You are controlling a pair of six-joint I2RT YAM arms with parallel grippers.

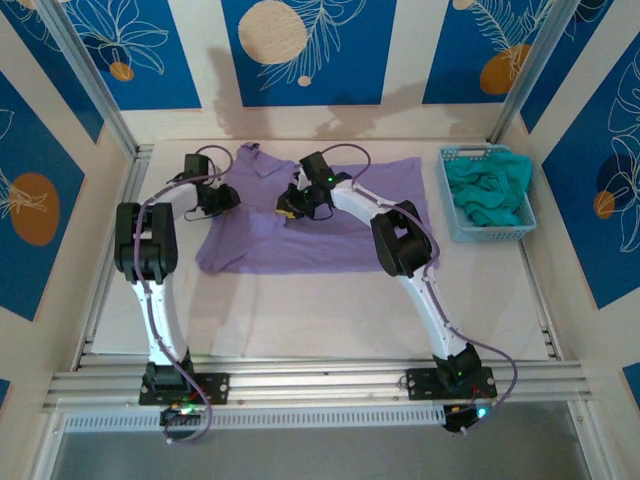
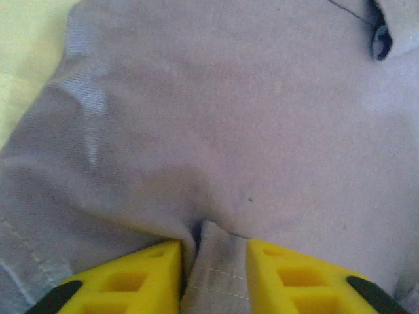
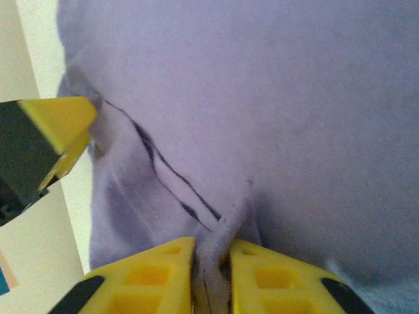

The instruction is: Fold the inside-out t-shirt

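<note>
My left gripper (image 2: 215, 254) stood with its jaws close together on a raised fold of the inside-out t-shirt (image 2: 249, 118), and cloth filled the gap between them. My right gripper (image 3: 213, 247) was pinched tight on a narrow ridge of the same cloth, beside a seam. The two were near each other at the shirt's far left part. The shirt lay spread on the table (image 1: 330, 310), toward the back. A blue basket (image 1: 448, 195) with a teal garment (image 1: 490, 190) sat to its right.
</note>
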